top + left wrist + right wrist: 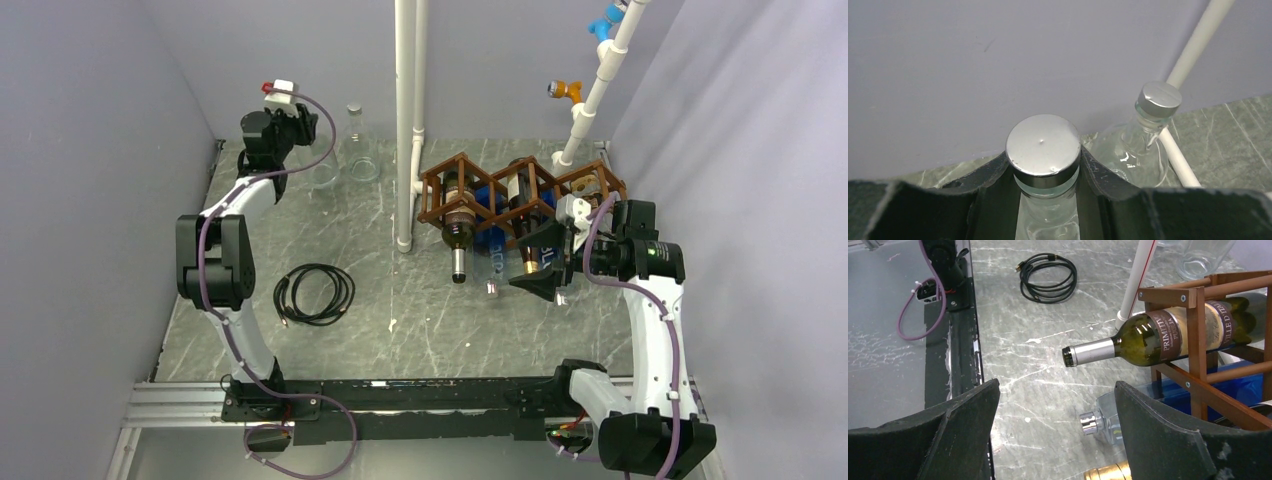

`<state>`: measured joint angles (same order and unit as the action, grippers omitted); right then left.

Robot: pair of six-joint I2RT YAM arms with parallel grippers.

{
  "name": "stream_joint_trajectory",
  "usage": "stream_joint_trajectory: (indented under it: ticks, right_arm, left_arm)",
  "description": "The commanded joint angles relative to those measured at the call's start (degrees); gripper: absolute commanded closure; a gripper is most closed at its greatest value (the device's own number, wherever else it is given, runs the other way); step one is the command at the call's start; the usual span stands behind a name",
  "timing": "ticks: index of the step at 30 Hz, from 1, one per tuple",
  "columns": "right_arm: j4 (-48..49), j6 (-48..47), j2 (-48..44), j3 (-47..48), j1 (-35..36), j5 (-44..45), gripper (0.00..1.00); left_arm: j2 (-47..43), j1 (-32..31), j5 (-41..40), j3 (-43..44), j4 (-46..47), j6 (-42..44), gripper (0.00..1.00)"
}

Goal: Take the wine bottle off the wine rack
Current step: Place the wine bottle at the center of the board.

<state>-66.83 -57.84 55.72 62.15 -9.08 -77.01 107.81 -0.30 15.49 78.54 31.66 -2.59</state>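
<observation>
The brown wooden wine rack stands at the back right of the table. A dark green wine bottle with a brown label lies in its left cell, silver neck sticking out toward the front. A gold-capped bottle neck pokes out of the middle cell. My right gripper hangs open in front of the rack, above that gold neck, with nothing between its fingers. Far off at the back left, my left gripper is shut on the neck of an upright clear glass bottle.
A clear bottle with a silver cap lies on the table under the rack beside something blue. A second clear bottle stands beside the held one. A white pipe rises left of the rack. A coiled black cable lies centre-left.
</observation>
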Motion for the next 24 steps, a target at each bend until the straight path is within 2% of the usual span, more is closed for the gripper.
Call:
stream_joint_trajectory:
  ticks: [1,10,19,22,24]
  right_arm:
    - [-0.31,-2.36,0.41,1.17,-0.49,-2.74,0.12]
    - [-0.24,-2.27,1.23,1.22,-1.1,-2.98,0.12]
    - [-0.06,-2.1,1.67,1.13,-1.93,-3.4,0.11]
    - [0.01,-2.03,1.75,1.05,-2.23,-3.56,0.11]
    - [0.18,-1.93,1.67,0.88,-2.41,-3.63,0.11]
  left_arm:
    - [0.05,0.12,0.47,8.49,10.06,0.38,1.0]
    - [5.6,0.12,0.62,13.94,8.64,0.21,1.0]
    - [7.91,0.12,-0.59,12.94,11.15,-0.81,1.0]
    - [8.03,0.08,-0.19,11.77,11.99,-1.42,0.94]
    - [7.9,0.03,0.2,10.73,12.36,-1.61,0.84]
